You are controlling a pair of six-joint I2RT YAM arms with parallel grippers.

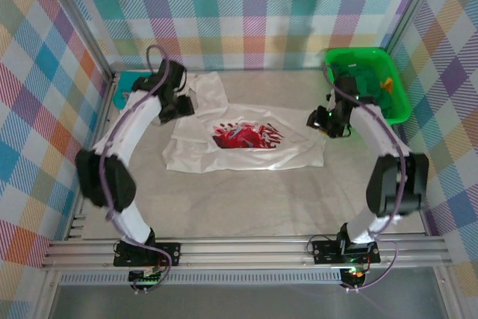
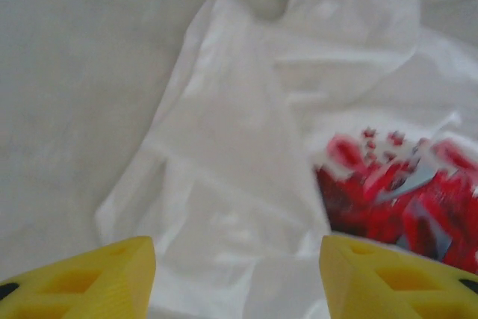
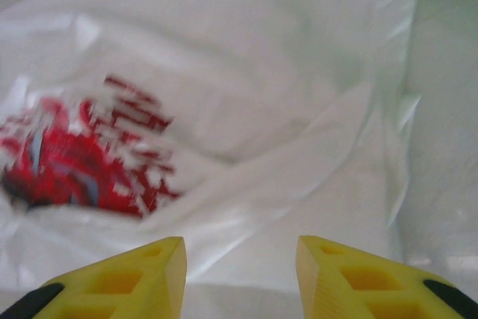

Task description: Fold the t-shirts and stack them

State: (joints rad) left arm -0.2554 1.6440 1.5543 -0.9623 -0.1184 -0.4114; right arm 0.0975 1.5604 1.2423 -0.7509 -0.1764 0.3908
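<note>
the white t-shirt lies spread and rumpled on the tabletop, nearer the far edge than the near one, its red print facing up. the left pincer hangs over the shirt's far left part, jaws wide apart and holding nothing. the right pincer is at the shirt's right edge, jaws parted less widely, also empty. a teal cloth sits at the far left corner and a green basket at the far right corner.
</note>
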